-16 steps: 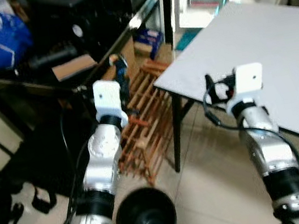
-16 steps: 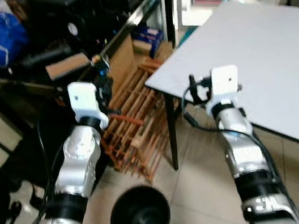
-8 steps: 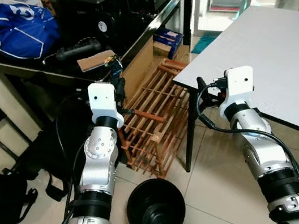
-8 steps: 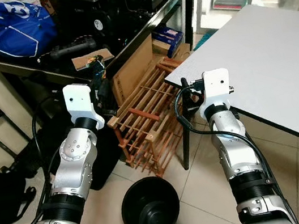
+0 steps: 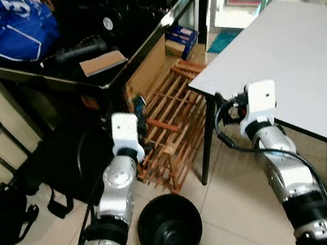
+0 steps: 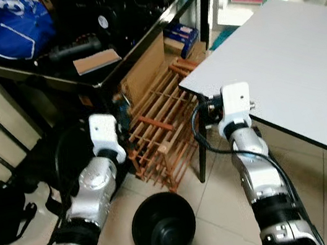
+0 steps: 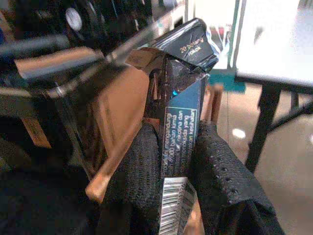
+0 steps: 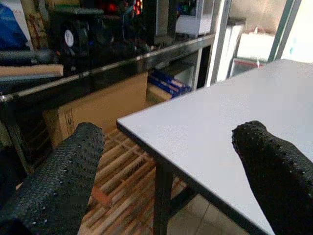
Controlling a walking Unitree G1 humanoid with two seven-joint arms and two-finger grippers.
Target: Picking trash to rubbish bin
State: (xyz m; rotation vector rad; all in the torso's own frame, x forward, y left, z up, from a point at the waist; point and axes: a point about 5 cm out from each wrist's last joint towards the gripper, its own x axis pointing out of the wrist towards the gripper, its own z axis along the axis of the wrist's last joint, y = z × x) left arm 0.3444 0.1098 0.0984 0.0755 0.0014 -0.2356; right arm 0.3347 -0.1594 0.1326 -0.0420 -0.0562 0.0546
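Clearly, the left gripper (image 7: 178, 161) pinches a crumpled dark cigarette pack (image 7: 182, 93) between its two black fingers (image 7: 134, 171), the pack standing up past the fingertips with its barcode end down between them. From the head camera that gripper (image 5: 139, 107) hangs above the wooden rack (image 5: 175, 136), just beside the front edge of the black desk (image 5: 49, 78). A black rubbish bin (image 5: 170, 227) stands open on the tiled floor (image 5: 241, 210), below and a little to the robot's right of the pack. The right gripper (image 8: 171, 161) is spread wide with nothing between its fingers (image 8: 63, 181), held near the corner of the grey table (image 5: 303, 55). On the desk lie a blue bag (image 5: 13, 28) and a flat brown cardboard piece (image 5: 102, 62). A black backpack (image 5: 3, 215) sits on the floor to the robot's left.
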